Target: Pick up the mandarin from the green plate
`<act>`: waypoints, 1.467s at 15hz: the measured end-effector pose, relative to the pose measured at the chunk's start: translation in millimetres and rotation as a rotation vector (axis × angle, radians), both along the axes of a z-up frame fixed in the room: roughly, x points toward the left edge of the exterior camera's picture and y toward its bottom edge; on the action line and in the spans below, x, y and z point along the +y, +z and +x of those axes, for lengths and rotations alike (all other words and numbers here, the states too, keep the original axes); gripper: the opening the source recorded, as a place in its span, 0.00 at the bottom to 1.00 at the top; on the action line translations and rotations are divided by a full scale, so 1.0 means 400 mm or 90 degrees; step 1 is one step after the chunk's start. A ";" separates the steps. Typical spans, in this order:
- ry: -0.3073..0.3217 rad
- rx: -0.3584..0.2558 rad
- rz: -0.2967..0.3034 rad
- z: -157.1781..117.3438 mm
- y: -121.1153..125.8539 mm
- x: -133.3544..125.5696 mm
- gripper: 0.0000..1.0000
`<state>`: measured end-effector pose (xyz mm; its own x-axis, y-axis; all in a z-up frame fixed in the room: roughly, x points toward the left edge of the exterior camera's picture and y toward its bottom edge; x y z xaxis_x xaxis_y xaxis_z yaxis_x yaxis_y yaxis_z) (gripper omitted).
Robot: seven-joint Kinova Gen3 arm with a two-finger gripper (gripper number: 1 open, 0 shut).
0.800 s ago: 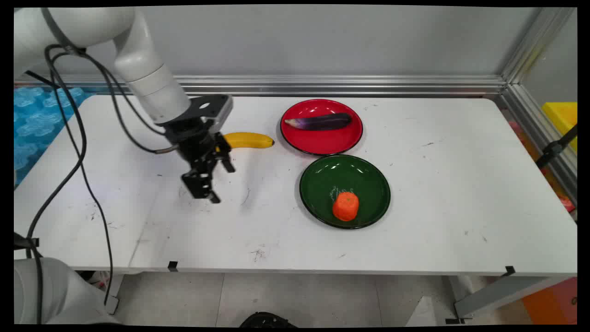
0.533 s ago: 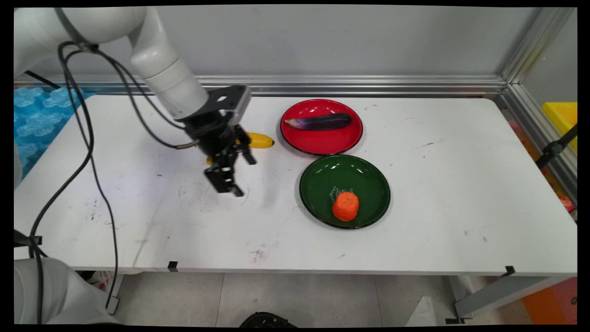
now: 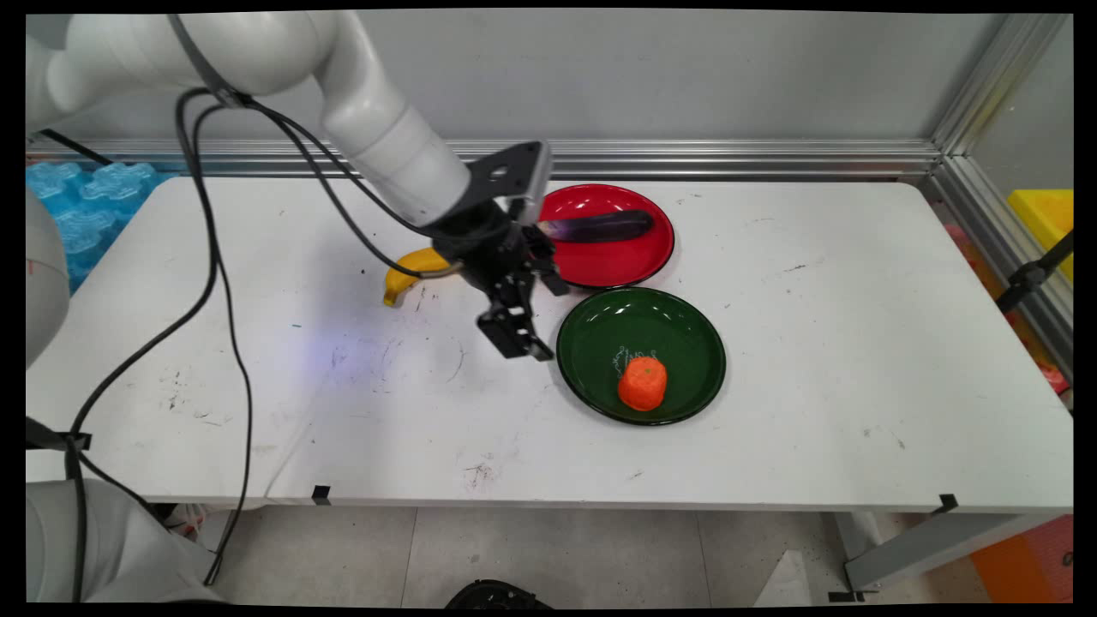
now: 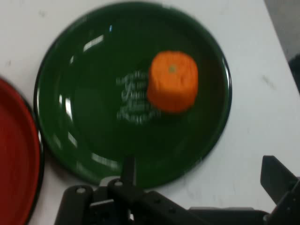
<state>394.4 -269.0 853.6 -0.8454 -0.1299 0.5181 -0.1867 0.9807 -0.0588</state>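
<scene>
Now, a curved yellow banana lies left. The black two-finger gripper, spread wide and empty, hovers beside the glossy green plate holding a small orange mandarin; it looks light, firm, best pinched across its sides. Farther back, a red plate carries a purple eggplant.

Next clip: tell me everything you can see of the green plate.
The green plate is round, shallow and glossy dark green with a thin black rim, and pale lettering marks its middle. It lies flat on the white table, just in front of the red plate, their rims close together. A small orange mandarin sits on it toward its near side. The open gripper hangs beside the plate's left rim, holding nothing.
</scene>
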 end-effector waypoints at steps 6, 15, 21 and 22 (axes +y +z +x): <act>-0.001 0.039 -0.010 -0.098 -0.052 -0.011 1.00; -0.003 0.062 -0.007 -0.171 -0.152 -0.050 1.00; -0.002 0.063 -0.003 -0.184 -0.199 -0.068 1.00; -0.002 0.063 -0.003 -0.185 -0.206 -0.072 1.00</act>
